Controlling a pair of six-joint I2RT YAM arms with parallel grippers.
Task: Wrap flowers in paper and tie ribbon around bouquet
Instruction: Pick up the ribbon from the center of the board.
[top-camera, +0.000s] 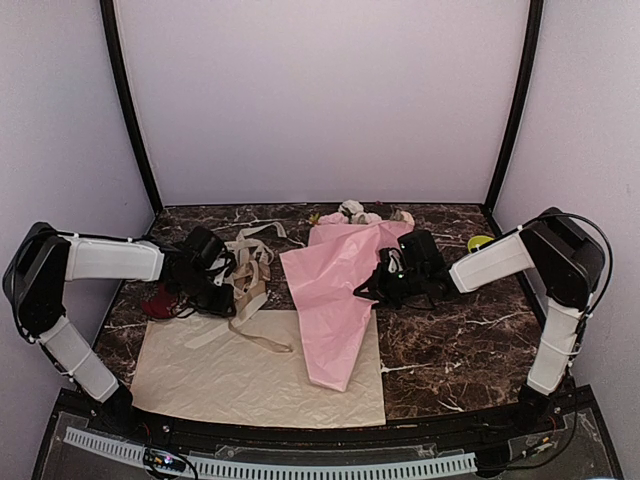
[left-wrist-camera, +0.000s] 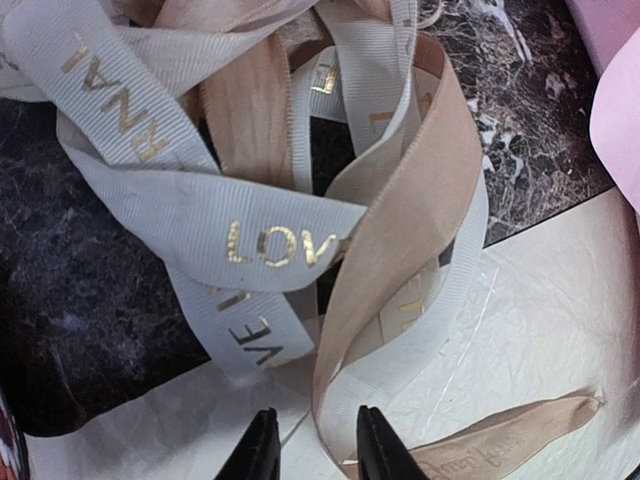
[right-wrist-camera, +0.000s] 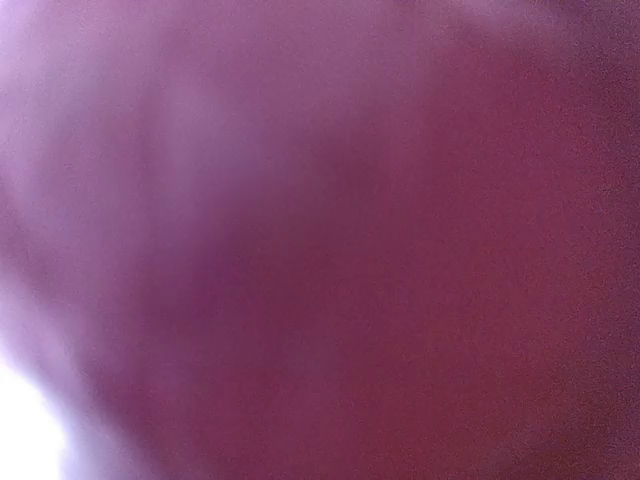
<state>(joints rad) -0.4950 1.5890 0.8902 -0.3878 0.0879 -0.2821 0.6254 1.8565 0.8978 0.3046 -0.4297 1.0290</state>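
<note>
Table (top-camera: 450, 340): dark marble; everything I am working with lies on it
Cream sheet (top-camera: 220, 375): spread flat at the near edge; the bouquet's narrow tip rests on it
Bouquet (top-camera: 335, 300): lies mid-table, wide end toward the far wall
Paper (top-camera: 322, 275): pink, rolled into the cone; it fills my right wrist view as a blur
Flowers (top-camera: 352, 212): pale heads poke out at the wide end
Right gripper (top-camera: 372, 285): clenched, against the cone's right side; I cannot tell whether it pinches paper
Left gripper (left-wrist-camera: 315, 450): fingers parted, straddling the ribbon
Ribbon (left-wrist-camera: 400, 230): tan strip left of the bouquet, tangled with the cream-white ribbon (left-wrist-camera: 200, 215); its lower part lies on the cream sheet
</note>
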